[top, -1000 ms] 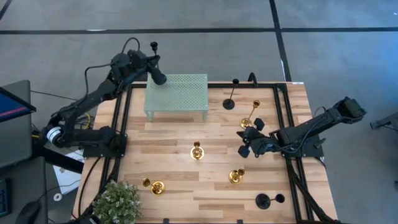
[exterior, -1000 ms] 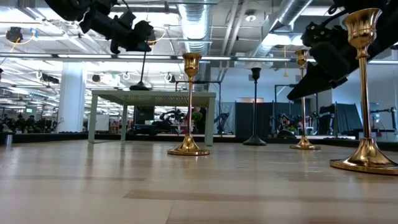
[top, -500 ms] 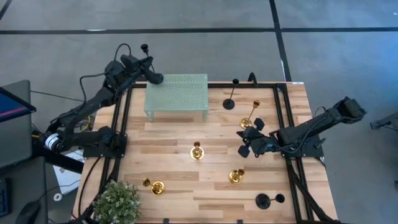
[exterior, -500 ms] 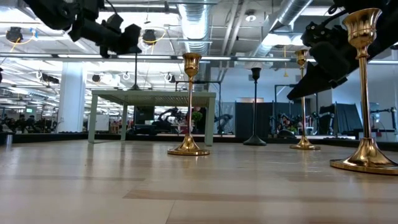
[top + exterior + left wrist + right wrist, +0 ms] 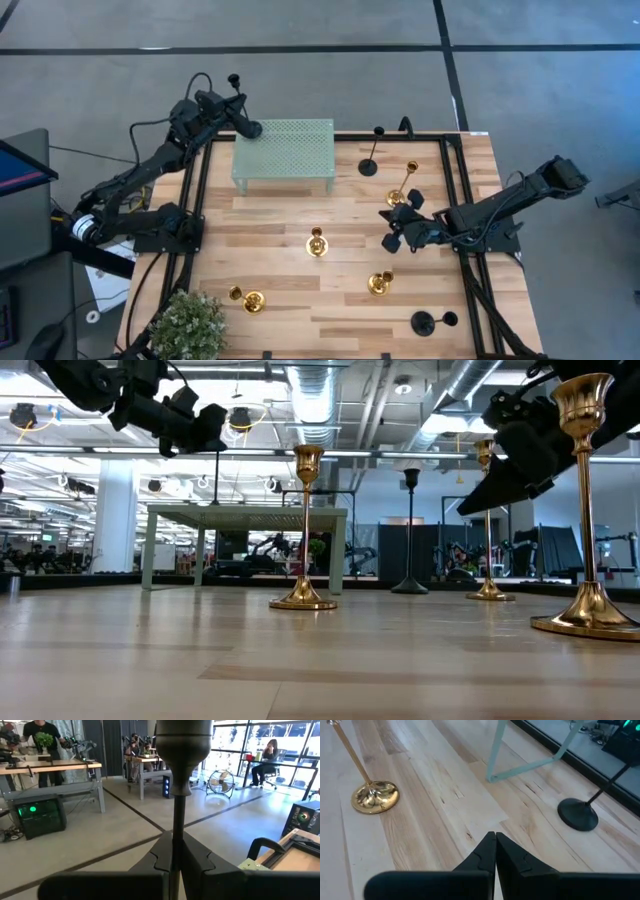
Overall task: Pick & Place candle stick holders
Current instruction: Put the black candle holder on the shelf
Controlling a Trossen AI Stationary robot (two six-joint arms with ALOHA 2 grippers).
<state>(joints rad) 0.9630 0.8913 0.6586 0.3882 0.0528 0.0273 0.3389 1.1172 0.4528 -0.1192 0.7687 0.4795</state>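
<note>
pale wooden table [image 5: 280,300]: left gripper [image 5: 243,124], clamped on a tall matte black metal candle stick holder [image 5: 236,92], should stay upright on the green mesh shelf [image 5: 285,150]; right gripper [image 5: 392,228] waits closed, empty.

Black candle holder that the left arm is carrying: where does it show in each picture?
High view: holder upper left, at the green stand's left corner.
Low view: upper left, thin stem hanging down.
Left wrist view: centre, gripped by the left end effector.
Right wrist view: not in it.
Shared landmark: the green stand.
</note>
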